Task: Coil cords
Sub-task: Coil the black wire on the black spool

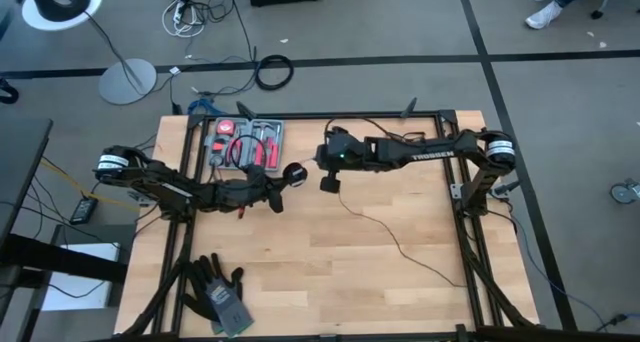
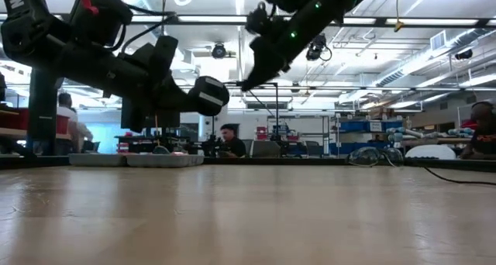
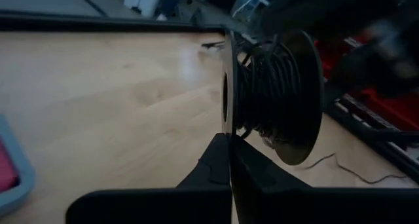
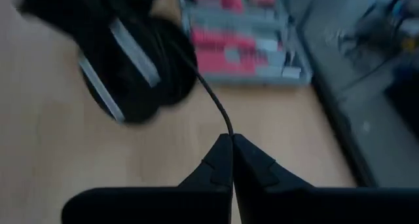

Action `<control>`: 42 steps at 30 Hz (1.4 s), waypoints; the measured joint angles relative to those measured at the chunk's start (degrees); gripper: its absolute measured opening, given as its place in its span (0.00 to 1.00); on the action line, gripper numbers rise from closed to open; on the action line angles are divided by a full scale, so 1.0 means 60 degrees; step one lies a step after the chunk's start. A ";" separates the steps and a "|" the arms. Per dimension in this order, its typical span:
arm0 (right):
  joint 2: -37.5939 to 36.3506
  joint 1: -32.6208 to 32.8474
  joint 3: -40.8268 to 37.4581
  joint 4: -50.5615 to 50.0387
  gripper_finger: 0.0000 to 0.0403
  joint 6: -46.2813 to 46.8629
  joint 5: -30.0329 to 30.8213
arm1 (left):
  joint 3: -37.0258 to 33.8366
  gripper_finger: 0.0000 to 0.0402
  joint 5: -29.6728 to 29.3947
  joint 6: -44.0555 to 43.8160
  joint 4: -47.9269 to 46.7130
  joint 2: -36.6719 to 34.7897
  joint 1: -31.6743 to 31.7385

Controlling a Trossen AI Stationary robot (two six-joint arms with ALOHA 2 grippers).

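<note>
Cord (image 1: 400, 244): very thin, black; trails loose across the bench from centre toward 4 o'clock in the high view; upper end rises to the right claw.
Spool (image 1: 294, 176): small round black puck with two flat discs and dark cord wound between them (image 3: 272, 93); held above the bench, just left of centre, toward 11 o'clock.
Cord strand (image 4: 213, 99): taut, running from the spool (image 4: 141, 70) straight into the right claw's tips.
Left claw (image 3: 230, 142): clenched on the rim of the spool's near disc; fingers pressed together.
Left arm (image 1: 180, 187): reaches in from 9 o'clock, stretched low toward centre.
Right claw (image 4: 232, 140): clenched, pinching the cord strand just beside the spool.
Right arm (image 1: 420, 150): reaches in from 3 o'clock, wrist turned down at 12 o'clock of centre.
Bench (image 1: 300, 282): pale wood, dark frame.
Tool case (image 1: 245, 144): grey, red inside, at 11 o'clock.
Gloves (image 1: 220, 292): dark pair at 7 o'clock.
</note>
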 joint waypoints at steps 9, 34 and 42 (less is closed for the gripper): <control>0.0466 0.0032 -0.0197 -0.0437 0.05 0.0571 -0.2516 | 0.0010 0.00 -0.0070 0.0611 0.0930 -0.0004 -0.0035; -0.0691 0.0894 -0.5356 0.6231 0.02 0.2770 -0.1968 | -0.0012 0.00 -0.0680 0.0629 0.0890 0.0000 -0.0038; 0.0961 0.0860 -0.6389 1.1440 0.04 0.2918 -0.1975 | -0.0012 0.00 -0.0587 0.0931 0.1234 0.0000 -0.0038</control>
